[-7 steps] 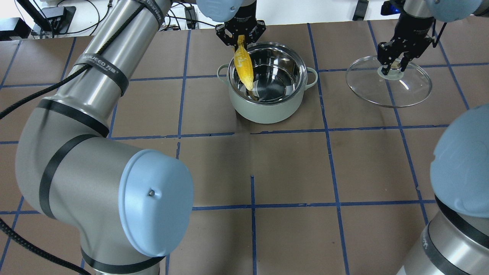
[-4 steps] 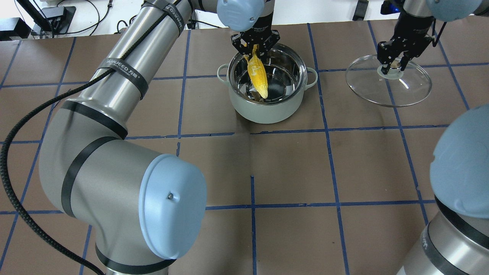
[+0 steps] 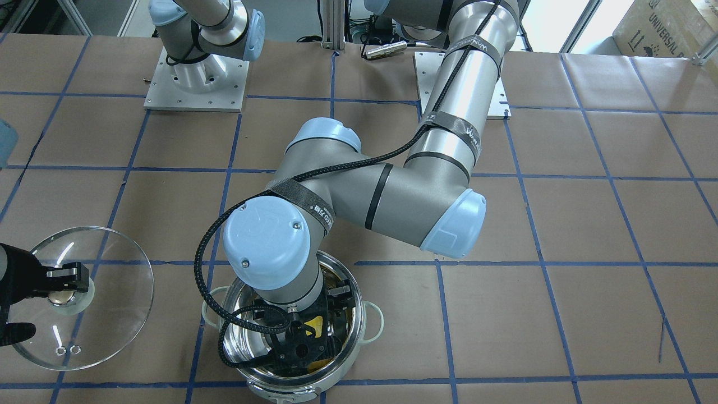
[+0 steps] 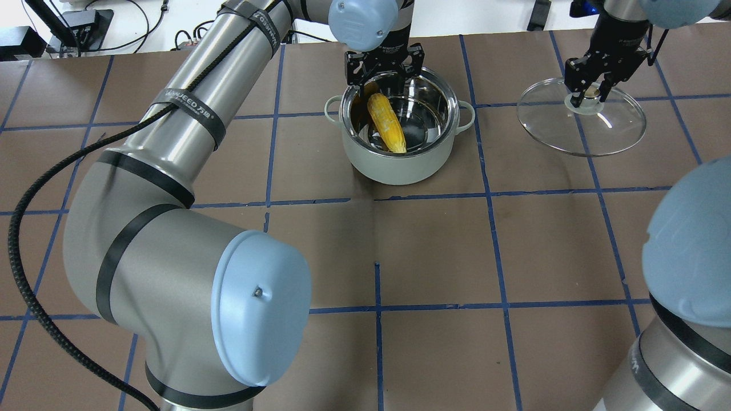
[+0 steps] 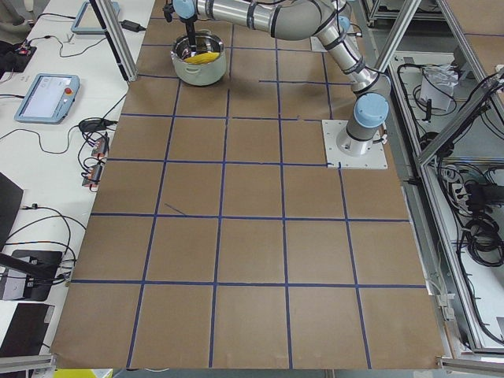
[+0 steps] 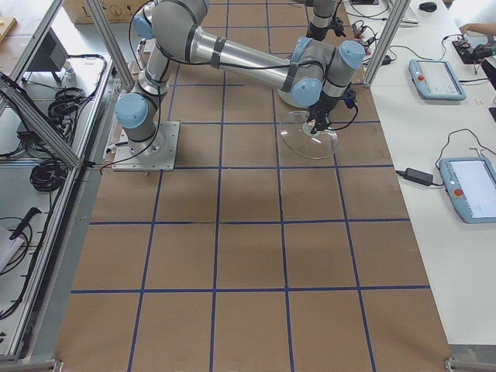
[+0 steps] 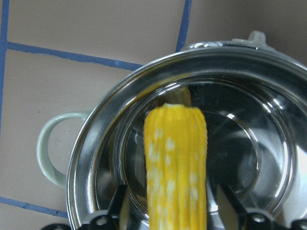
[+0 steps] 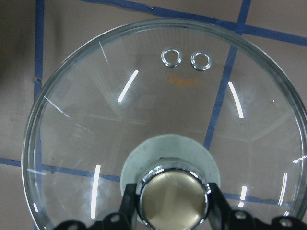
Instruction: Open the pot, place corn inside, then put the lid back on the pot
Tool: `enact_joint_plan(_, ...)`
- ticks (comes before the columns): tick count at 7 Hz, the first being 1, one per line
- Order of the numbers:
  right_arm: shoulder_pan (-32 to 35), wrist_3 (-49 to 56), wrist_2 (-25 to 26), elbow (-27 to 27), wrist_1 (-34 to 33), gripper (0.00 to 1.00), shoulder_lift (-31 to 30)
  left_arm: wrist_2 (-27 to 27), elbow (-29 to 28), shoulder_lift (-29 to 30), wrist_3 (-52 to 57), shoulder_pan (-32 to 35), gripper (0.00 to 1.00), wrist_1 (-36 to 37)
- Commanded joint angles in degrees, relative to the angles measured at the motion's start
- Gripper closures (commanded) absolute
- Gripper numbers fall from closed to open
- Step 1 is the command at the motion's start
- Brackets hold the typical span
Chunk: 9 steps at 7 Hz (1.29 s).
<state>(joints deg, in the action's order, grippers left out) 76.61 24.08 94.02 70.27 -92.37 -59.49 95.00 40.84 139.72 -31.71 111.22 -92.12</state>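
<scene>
The steel pot (image 4: 400,168) with pale loop handles stands at the table's far middle, uncovered. The yellow corn (image 4: 387,123) lies slanted inside it, its blunt end against the far wall; it also shows in the left wrist view (image 7: 175,163). My left gripper (image 4: 384,74) hangs over the pot's far rim, open, its fingers apart on either side of the corn without touching it. The glass lid (image 4: 605,128) is to the right of the pot. My right gripper (image 4: 591,97) is shut on its knob (image 8: 173,199).
Brown paper with blue tape lines covers the table (image 4: 434,251). My left arm's elbow (image 3: 449,219) reaches over the table toward the pot. Tablets and cables lie on the side benches (image 5: 47,87).
My left gripper moved right over the pot, came down and opened. The corn dropped from hanging in its fingers to lying in the pot. The lid rose slightly with my right gripper.
</scene>
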Motion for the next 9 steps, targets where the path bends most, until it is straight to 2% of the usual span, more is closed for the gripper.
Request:
enact_joint_plan(1,0.6,0.0,-0.1,-2.5,0.1,0.88,-2.0,0.4,0.8,-1.4,10.1,-1.1,0.01,-1.7)
enact_joint_plan(2,2.3,-0.6,0.0,-5.5,1.0,0.9,-2.8,0.6,1.0,-2.6,14.7,-3.3,0.01,-3.4)
enact_joint_plan(3,4.8,-3.1,0.0,-6.4,2.1,0.95,-2.8,0.5,1.6,-4.1,19.1,-4.6,0.02,-5.0)
enact_joint_plan(4,6.3,-3.4,-0.1,-6.5,2.0,0.95,-3.0,0.6,2.9,-5.9,23.8,-6.0,0.02,-5.5)
enact_joint_plan(5,7.4,-3.7,-3.4,-6.5,1.5,0.96,-3.1,0.5,5.6,-9.0,27.1,-7.8,0.02,-5.6)
enact_joint_plan(6,8.5,-6.3,-5.6,-6.5,0.7,0.96,-3.2,0.4,10.4,-13.5,29.7,-9.8,0.02,-6.0)
enact_joint_plan(8,12.1,-11.4,-5.1,-6.5,-2.1,0.95,-3.3,-0.3,25.2,-25.1,32.5,-14.2,0.02,-5.3)
enact_joint_plan(9,14.9,-16.4,-4.6,-6.2,-3.7,0.96,-3.0,-0.3,30.6,-30.9,32.2,-15.8,0.02,-4.9)
